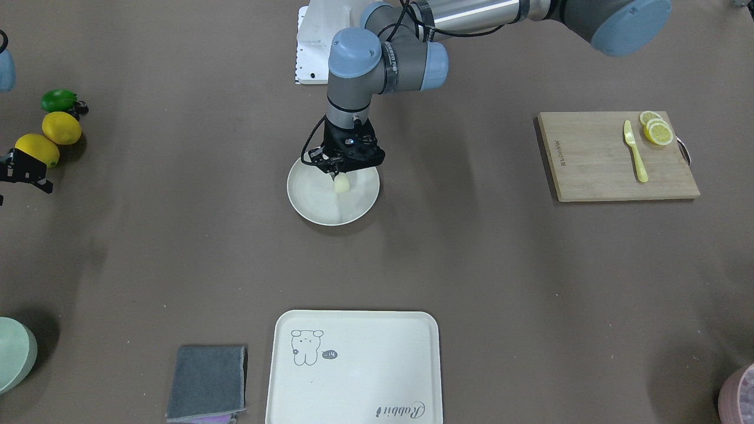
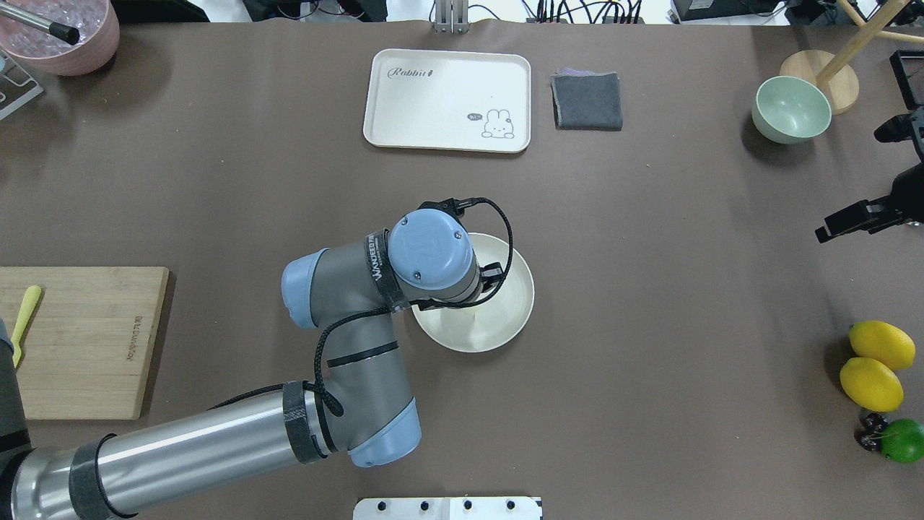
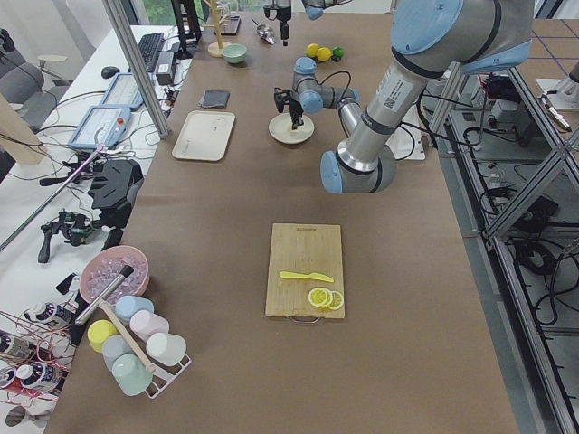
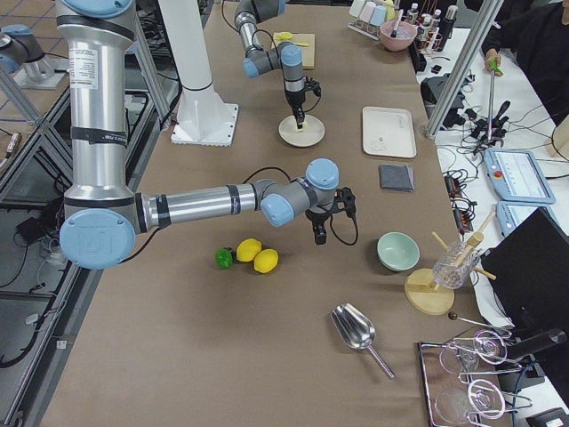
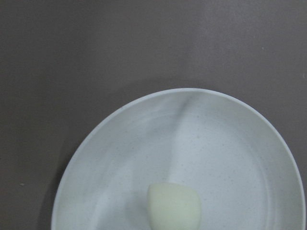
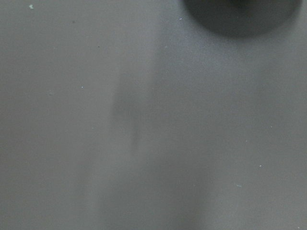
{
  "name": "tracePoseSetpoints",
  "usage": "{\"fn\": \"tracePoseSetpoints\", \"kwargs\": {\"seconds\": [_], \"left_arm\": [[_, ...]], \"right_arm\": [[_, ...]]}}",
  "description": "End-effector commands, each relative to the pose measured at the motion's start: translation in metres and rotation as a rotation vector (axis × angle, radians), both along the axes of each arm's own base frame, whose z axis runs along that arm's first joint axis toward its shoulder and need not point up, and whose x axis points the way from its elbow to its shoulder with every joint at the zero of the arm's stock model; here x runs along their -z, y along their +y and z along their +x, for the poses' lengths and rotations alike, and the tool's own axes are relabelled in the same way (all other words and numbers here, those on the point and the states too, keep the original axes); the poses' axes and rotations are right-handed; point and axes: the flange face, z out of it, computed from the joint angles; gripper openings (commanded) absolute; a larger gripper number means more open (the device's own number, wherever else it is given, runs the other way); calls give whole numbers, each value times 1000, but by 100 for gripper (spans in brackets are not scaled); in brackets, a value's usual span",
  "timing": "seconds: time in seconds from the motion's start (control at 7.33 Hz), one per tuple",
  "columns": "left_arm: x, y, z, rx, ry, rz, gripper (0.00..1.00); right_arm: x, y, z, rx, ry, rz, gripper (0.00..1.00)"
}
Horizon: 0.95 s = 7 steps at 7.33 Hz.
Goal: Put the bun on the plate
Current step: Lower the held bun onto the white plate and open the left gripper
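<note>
My left gripper (image 1: 336, 174) hangs straight down over the plate (image 1: 315, 203). The bun (image 1: 341, 185) sits just under my fingertips, a little off the plate's middle. My wrist camera shows it lying on the plate floor, one rounded end pointing sideways, close to the near edge of that view. Whether my left fingers pinch it or stand clear of it I cannot tell, as the wrist hides them from above.

My right gripper (image 2: 830, 230) hovers well off to my right over bare table. It is wide open. Two lemons (image 2: 875, 365) and a lime (image 2: 902, 440) lie nearer my base than it does.

Beyond the plate, away from my base, lies a cream tray (image 2: 433, 94) with a rabbit drawing, with a folded grey cloth (image 2: 587, 101) beside it. Far to my left is a cutting board (image 1: 601, 168) carrying a yellow knife (image 1: 635, 152) and lemon slices (image 1: 657, 129).
</note>
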Motion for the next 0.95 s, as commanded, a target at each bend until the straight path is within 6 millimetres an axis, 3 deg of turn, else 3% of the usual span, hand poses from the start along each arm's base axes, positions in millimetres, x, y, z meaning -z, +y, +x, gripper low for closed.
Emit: {"fn": "tracePoseSetpoints", "kwargs": {"seconds": [0.0, 0.14, 0.27, 0.55, 0.68, 0.82], "left_arm": [[0, 1, 3, -4, 3, 4, 60], [-1, 1, 4, -7, 0, 7, 76], [0, -1, 1, -5, 2, 9, 82], [2, -6, -7, 4, 7, 14, 84], [7, -15, -21, 18, 20, 17, 87], [1, -16, -22, 21, 12, 15, 94]], "right_arm": [[3, -1, -3, 5, -2, 7, 100], [4, -2, -5, 8, -3, 9, 100], [5, -2, -8, 13, -3, 10, 100], [9, -3, -12, 18, -7, 17, 100], [15, -6, -14, 18, -12, 27, 100], [16, -7, -12, 15, -13, 30, 100]]}}
